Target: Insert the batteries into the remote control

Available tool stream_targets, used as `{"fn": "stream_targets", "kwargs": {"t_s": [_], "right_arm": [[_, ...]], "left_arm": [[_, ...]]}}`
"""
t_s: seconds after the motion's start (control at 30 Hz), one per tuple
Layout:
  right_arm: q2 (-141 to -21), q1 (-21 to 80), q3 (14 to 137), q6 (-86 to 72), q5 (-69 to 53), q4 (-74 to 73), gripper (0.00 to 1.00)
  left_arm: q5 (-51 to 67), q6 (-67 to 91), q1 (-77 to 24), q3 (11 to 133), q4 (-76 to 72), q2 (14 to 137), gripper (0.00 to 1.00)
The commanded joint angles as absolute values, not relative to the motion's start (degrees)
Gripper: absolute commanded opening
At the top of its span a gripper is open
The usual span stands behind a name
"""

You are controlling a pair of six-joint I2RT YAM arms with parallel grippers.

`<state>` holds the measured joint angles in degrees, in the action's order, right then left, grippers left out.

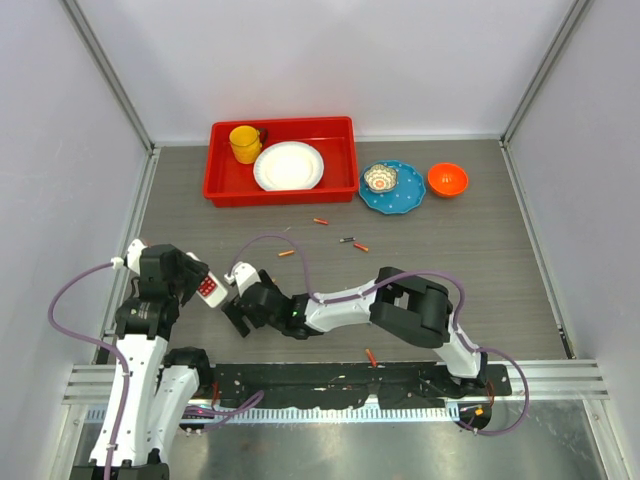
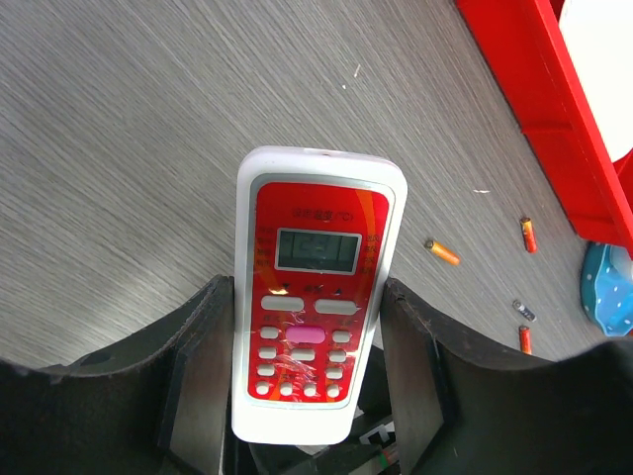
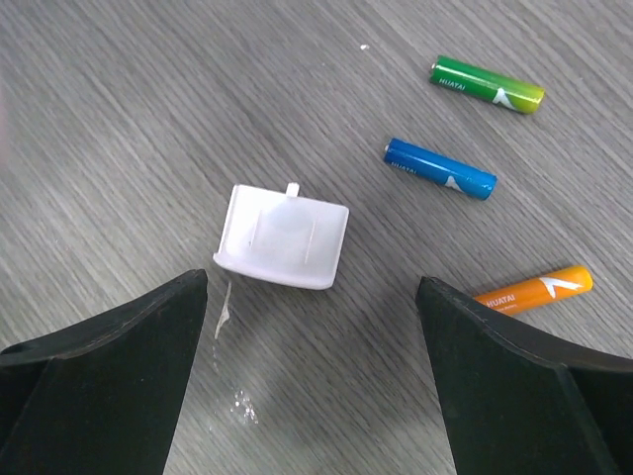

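Note:
My left gripper (image 2: 307,297) is shut on the remote control (image 2: 315,287), white with its red button panel facing the camera; in the top view the remote (image 1: 210,290) is held at the left. My right gripper (image 3: 312,289) is open and empty above the table, close to the remote in the top view (image 1: 233,312). Just ahead of it lie a small white battery cover (image 3: 283,237) and green (image 3: 487,84), blue (image 3: 440,168) and orange (image 3: 534,289) batteries. More batteries lie mid-table: orange (image 1: 287,253), red (image 1: 320,220), dark (image 1: 347,240), orange (image 1: 361,246).
A red tray (image 1: 225,185) at the back holds a yellow cup (image 1: 245,143) and a white plate (image 1: 289,165). A blue plate (image 1: 405,200) with a small bowl and an orange bowl (image 1: 447,179) stand to its right. One battery (image 1: 371,356) lies near the base rail.

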<state>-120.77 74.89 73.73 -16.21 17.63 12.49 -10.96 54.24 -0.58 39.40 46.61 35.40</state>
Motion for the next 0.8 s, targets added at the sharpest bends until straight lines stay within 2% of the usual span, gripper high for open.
{"fn": "stream_targets", "kwargs": {"t_s": [0.0, 0.3, 0.77], "right_arm": [[-122.25, 75.59, 77.25, -16.96, 22.32, 12.74, 0.93], [-123.57, 76.73, 78.31, -17.58, 23.38, 12.74, 0.92], [-126.03, 78.49, 79.1, -16.0, 25.84, 10.55, 0.79]], "left_arm": [[-12.22, 55.81, -0.26, 40.08, 46.32, 35.07, 0.0], [-12.57, 56.51, -0.26, 39.55, 46.49, 34.63, 0.0], [-12.3, 57.39, -0.26, 37.71, 46.58, 33.84, 0.0]]}}
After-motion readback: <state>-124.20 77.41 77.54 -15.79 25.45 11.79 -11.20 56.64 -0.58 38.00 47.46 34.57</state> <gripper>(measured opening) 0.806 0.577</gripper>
